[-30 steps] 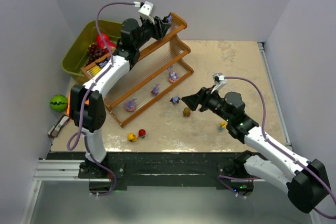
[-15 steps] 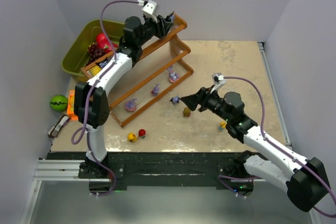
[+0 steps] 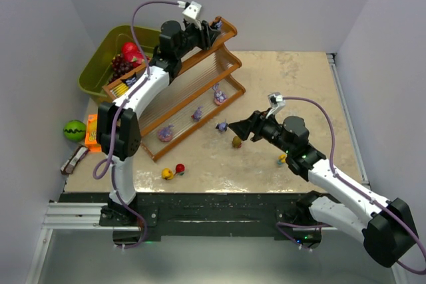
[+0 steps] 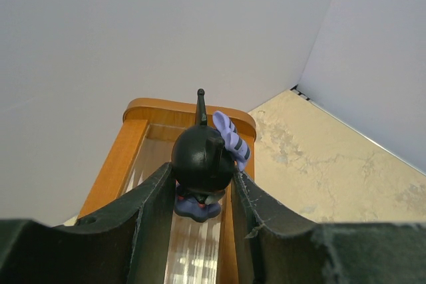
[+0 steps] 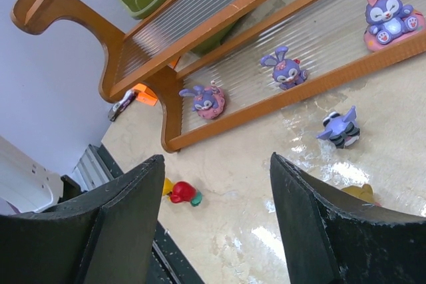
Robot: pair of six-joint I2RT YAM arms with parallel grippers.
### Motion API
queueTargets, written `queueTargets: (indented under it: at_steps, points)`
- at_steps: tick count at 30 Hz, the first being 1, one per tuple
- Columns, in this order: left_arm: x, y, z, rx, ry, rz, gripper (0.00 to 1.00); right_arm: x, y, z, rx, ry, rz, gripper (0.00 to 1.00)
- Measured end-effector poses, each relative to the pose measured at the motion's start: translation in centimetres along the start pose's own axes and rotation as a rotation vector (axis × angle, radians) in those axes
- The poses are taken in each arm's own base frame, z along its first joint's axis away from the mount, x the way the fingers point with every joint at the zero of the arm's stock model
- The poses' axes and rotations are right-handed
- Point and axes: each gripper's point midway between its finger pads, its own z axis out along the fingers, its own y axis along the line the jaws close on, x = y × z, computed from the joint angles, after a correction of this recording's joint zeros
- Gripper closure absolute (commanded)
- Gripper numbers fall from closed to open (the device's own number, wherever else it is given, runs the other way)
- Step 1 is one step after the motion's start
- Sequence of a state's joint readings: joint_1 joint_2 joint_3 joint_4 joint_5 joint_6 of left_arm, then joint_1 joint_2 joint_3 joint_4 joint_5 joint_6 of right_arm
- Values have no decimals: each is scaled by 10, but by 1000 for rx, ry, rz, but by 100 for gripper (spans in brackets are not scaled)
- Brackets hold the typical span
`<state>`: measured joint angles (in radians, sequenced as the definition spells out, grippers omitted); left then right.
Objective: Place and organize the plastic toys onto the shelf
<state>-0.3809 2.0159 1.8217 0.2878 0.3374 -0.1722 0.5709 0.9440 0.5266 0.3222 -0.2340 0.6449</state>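
Observation:
My left gripper is shut on a dark blue-black figurine with a purple striped ear and holds it over the far end of the top tier of the shelf; the tier's wooden end shows just beyond it. Three purple bunny toys stand on the bottom tier. A dark and purple toy, an olive one, a yellow one and a red one lie on the table. My right gripper is open and empty above them.
An olive-green bin holding red fruit and grapes stands behind the shelf. A green striped ball and a toy car lie on the table, at its left edge. Another small yellow toy sits beside my right arm.
My left gripper has moved right along the top tier toward its far end, carrying the dark figurine. My right arm has barely moved.

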Motion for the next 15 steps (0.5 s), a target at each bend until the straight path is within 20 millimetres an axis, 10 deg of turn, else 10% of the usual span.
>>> queueTargets:
  at_steps: [15]
  points:
    - [7, 4, 1, -6, 17, -6, 88, 4, 1, 2, -12, 16, 3, 32]
